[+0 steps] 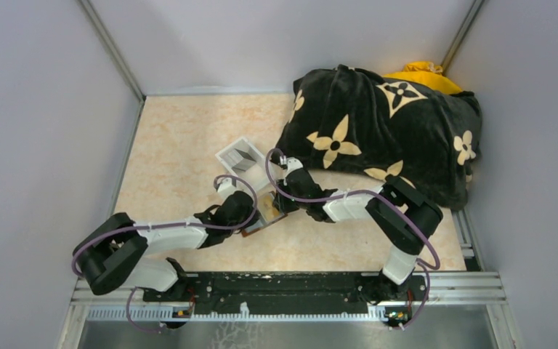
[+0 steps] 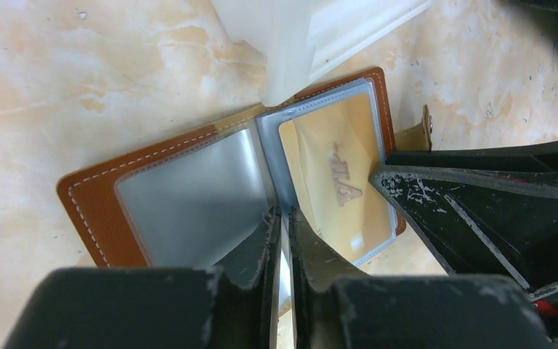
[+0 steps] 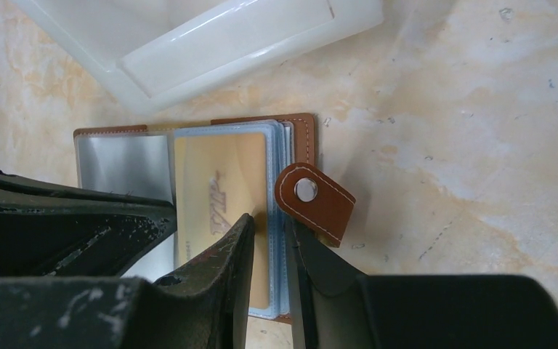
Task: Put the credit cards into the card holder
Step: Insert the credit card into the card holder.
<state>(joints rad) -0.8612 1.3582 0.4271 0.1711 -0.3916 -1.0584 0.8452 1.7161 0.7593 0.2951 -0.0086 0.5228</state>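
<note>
Brown leather card holder [image 2: 94, 196]: lies open and flat on the surface [image 1: 182, 145], clear sleeves facing up, between the two arm ends
credit card [image 3: 218, 189]: gold-tan with "VIP" lettering, sits in the sleeve on the snap side; the sleeve on the other half shows only grey
snap tab [image 3: 316, 200]: brown strap with a metal stud, sticks out past the card holder's edge, just beside the right jaws
left gripper [image 2: 282, 214]: at the near edge by the spine; jaws almost pressed together, thin pale strip in the slit, reads as a sleeve leaf pinched
right gripper [image 3: 270, 218]: over the near end of the credit card; jaws part open with the card and blue-tinted sleeve edges between them, not pinching the card yet
tray [image 1: 224, 155]: white-clear plastic, corner just beside the card holder's far edge; touching or not, cannot tell
cloth [image 1: 385, 131]: black with cream flower pattern, heaped at far right behind the right arm; yellow item [image 1: 421, 73] peeks out behind it
</note>
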